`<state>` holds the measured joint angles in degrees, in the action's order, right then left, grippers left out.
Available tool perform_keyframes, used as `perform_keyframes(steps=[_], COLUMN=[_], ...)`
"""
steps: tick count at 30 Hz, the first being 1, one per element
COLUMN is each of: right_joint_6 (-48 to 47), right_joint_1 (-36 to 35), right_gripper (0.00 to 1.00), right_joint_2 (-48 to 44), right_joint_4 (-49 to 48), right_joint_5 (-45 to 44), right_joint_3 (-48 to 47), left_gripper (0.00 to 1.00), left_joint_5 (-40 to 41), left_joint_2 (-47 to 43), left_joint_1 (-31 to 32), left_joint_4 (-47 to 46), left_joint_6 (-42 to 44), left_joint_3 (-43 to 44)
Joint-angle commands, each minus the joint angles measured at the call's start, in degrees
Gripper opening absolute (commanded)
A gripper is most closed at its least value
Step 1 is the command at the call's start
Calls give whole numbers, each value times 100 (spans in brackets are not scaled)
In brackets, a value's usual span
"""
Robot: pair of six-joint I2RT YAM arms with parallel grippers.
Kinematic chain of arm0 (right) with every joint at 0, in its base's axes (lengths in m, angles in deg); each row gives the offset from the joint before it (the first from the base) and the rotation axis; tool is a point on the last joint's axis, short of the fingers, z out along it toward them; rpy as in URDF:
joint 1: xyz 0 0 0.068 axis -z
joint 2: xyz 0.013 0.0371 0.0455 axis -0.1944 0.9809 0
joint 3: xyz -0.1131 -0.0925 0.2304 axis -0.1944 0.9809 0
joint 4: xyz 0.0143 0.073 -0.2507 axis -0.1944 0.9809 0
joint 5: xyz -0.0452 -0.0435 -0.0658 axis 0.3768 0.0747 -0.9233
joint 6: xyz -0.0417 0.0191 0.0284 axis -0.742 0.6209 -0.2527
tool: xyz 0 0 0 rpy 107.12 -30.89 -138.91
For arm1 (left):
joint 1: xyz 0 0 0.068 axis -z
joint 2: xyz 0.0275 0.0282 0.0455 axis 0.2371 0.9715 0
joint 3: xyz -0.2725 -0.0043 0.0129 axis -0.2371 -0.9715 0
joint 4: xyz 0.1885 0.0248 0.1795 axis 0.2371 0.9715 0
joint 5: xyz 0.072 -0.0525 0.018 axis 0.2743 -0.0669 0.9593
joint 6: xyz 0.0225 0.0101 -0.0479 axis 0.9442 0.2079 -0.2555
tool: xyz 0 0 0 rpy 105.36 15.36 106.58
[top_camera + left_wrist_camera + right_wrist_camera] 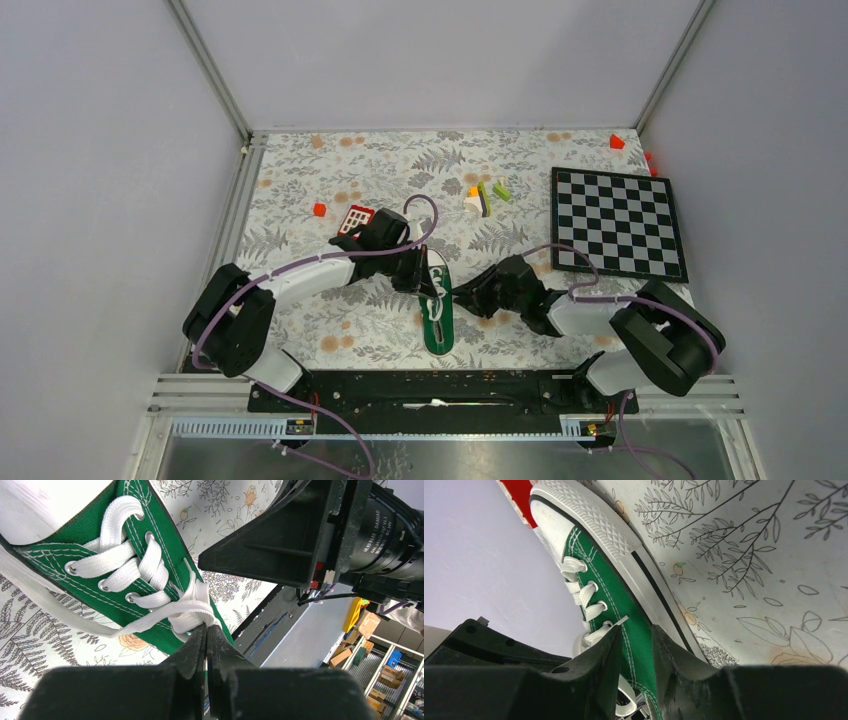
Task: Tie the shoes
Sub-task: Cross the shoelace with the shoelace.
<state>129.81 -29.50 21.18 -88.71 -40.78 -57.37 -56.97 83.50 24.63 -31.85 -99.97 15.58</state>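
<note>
The green sneaker (437,318) is standing on its sole in the middle of the desk (300,190), close to the near edge. Its long axis is running near-to-far, with the white toe cap (574,510) pointing away from the arm bases and the heel opening facing them. The left end effector (206,627) is reaching in from the left and bearing down on the throat of the shoe. It is clenched, its tips meeting right at the crossing of the white laces (150,567), where a strand seems to be running in between them, so it is probably pinching that strand. The right end effector (636,630) is sitting low against the shoe's right flank, looking along the canvas toward the toe. Its fingers are standing partly apart, with green canvas showing through the gap and no strand plainly caught, so it is reading as released. Both arms are crowding the same lace crossing from opposite sides, with the left one touching it and the right one just beside it. The coming move is therefore hinging on the free lace end lying across the shoe's axis, toward the right end effector. That arm is looking better placed to take the strand and draw it sideways, away from the left arm's pinch.
</note>
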Motion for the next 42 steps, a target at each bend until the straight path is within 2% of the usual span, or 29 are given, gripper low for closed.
perform_keyframes(steps=[1, 7, 16, 34, 42], right_joint_6=[92, 46, 205, 196, 253], right_joint_1=[11, 15, 16, 14, 18], right_gripper=[35, 35, 36, 37, 38], right_joint_2=[-372, -475, 67, 198, 299], right_joint_4=[103, 311, -109, -88, -406], right_joint_5=[-80, -34, 255, 328, 379], right_joint_3=[37, -66, -255, -491, -402], left_gripper=[0, 0, 0, 0, 0], left_joint_5=[-194, -155, -227, 79, 79], left_joint_2=[-193, -233, -439, -518, -483], left_joint_1=[25, 24, 18, 22, 23], left_joint_4=[-232, -269, -1107, -1170, -1165], left_joint_6=[77, 64, -210, -85, -77], left_joint_3=[-60, -138, -727, -974, -952])
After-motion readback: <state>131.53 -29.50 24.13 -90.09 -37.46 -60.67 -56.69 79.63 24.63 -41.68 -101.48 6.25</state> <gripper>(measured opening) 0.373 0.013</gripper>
